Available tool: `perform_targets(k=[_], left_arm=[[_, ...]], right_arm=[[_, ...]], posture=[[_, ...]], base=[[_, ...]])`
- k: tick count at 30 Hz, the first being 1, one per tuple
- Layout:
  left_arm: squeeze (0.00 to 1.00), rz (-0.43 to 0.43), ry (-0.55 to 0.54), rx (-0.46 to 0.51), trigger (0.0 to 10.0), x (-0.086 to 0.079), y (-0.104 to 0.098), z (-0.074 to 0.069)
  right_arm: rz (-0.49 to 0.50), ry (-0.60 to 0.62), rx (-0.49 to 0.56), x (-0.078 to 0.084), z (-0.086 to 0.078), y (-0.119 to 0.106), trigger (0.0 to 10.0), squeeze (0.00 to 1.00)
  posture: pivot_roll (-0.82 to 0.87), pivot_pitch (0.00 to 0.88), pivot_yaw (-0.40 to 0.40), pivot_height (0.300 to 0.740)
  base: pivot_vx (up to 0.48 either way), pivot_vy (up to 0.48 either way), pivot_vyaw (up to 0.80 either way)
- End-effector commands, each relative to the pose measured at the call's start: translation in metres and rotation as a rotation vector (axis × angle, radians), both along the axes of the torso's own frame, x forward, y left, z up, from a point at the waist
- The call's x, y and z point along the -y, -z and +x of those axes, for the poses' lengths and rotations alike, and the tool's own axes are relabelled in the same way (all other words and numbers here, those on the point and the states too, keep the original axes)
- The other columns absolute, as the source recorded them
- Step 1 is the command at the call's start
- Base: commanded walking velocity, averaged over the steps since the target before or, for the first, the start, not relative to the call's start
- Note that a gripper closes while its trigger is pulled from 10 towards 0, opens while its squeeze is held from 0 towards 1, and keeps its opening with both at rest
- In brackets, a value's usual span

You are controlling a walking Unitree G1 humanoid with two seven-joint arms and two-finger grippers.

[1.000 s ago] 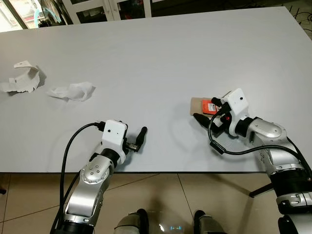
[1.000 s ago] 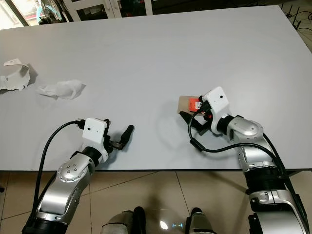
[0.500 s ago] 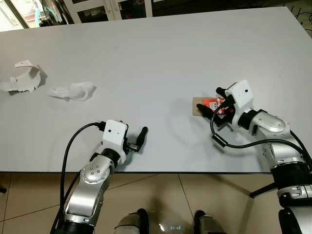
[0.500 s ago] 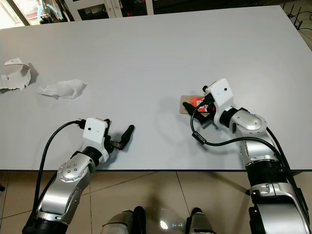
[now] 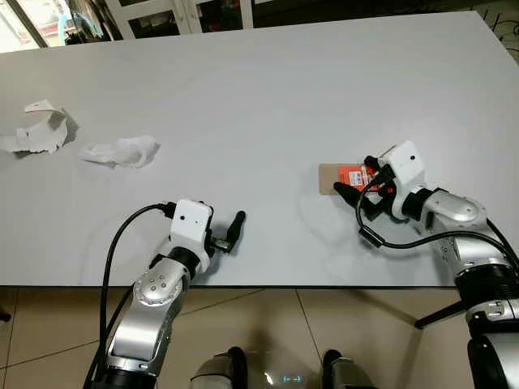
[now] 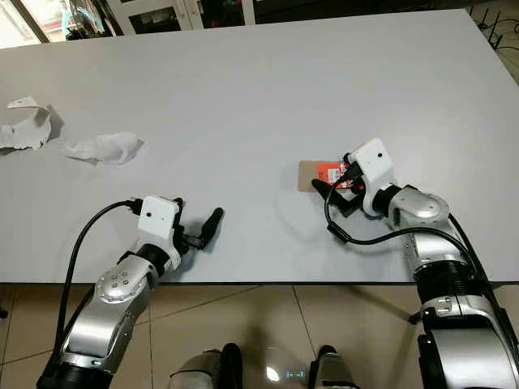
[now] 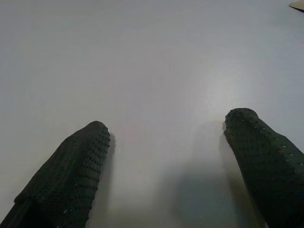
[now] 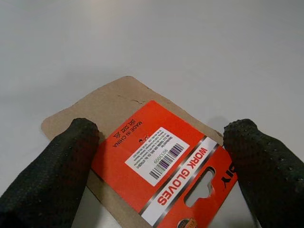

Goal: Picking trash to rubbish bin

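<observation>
A brown cardboard tag with a red "WORK GLOVES" label (image 5: 334,177) lies flat on the white table (image 5: 268,89), near its front right. My right gripper (image 5: 357,178) is open and low over the tag. In the right wrist view the label (image 8: 161,156) lies between the two black fingers (image 8: 57,166), which stand wide apart on either side. My left gripper (image 5: 229,233) rests open on bare table near the front edge, with nothing between its fingers (image 7: 78,161). A crumpled white tissue (image 5: 122,151) and a torn white paper scrap (image 5: 39,134) lie at the far left.
The table's front edge (image 5: 268,285) runs just below both grippers, with tiled floor (image 5: 268,324) beneath. Dark cabinets (image 5: 162,12) stand beyond the far edge. A black cable (image 5: 381,239) loops off the right wrist onto the table.
My right wrist has shifted a little to the right and turned, and its fingers now straddle the tag from a lower angle. The tag lies flatter. The left arm has not moved.
</observation>
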State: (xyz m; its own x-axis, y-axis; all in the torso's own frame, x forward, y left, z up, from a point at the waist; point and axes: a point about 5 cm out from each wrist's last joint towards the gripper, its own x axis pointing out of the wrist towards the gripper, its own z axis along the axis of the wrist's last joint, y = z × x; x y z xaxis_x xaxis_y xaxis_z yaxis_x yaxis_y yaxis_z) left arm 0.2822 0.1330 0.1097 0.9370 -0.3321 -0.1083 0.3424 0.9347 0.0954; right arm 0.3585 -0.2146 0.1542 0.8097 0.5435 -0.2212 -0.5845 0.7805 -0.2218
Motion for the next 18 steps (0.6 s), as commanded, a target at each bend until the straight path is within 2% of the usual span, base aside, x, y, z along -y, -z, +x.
perform_targets(k=[1, 3, 4, 5, 6, 7, 8, 18], left_arm=[[0.0, 0.028, -0.006, -0.062, 10.0, -0.004, 0.013, -0.006], [0.0, 0.029, -0.005, -0.062, 10.0, -0.005, 0.012, -0.006], [0.0, 0.029, -0.005, -0.062, 10.0, -0.005, 0.012, -0.006], [0.0, 0.03, -0.005, -0.062, 10.0, -0.005, 0.012, -0.006], [0.0, 0.03, -0.005, -0.062, 10.0, -0.005, 0.012, -0.006], [0.0, 0.03, -0.005, -0.062, 10.0, -0.005, 0.012, -0.006], [0.0, 0.03, -0.005, -0.062, 10.0, -0.006, 0.012, -0.006], [0.0, 0.031, -0.002, -0.066, 10.0, -0.005, 0.013, -0.006]], right_arm=[[0.019, -0.017, -0.083, -0.001, -0.005, 0.018, 10.0, 0.0], [0.032, -0.02, -0.099, -0.002, -0.006, 0.023, 10.0, 0.0], [0.041, -0.022, -0.104, -0.004, -0.007, 0.025, 8.4, 0.0], [0.051, -0.025, -0.108, -0.005, -0.007, 0.027, 3.8, 0.0], [0.058, -0.028, -0.11, -0.006, -0.007, 0.028, 3.8, 0.0], [0.061, -0.031, -0.111, -0.007, -0.008, 0.029, 1.5, 0.0], [0.065, -0.036, -0.111, -0.009, -0.008, 0.03, 0.0, 0.0], [0.098, -0.053, -0.116, -0.016, -0.012, 0.037, 0.0, 0.0]], posture=[[0.07, 0.234, 0.121, 0.74], [0.08, 0.239, 0.125, 0.74], [0.08, 0.239, 0.125, 0.74], [0.08, 0.239, 0.125, 0.74], [0.08, 0.24, 0.126, 0.74], [0.08, 0.24, 0.126, 0.74], [0.08, 0.239, 0.127, 0.74], [0.08, 0.239, 0.127, 0.74]], base=[[0.0, 0.0, 0.0], [0.0, 0.0, 0.0], [0.0, 0.0, 0.0], [0.0, 0.0, 0.0], [0.0, 0.0, 0.0], [0.0, 0.0, 0.0], [0.0, 0.0, 0.0], [0.0, 0.0, 0.0]])
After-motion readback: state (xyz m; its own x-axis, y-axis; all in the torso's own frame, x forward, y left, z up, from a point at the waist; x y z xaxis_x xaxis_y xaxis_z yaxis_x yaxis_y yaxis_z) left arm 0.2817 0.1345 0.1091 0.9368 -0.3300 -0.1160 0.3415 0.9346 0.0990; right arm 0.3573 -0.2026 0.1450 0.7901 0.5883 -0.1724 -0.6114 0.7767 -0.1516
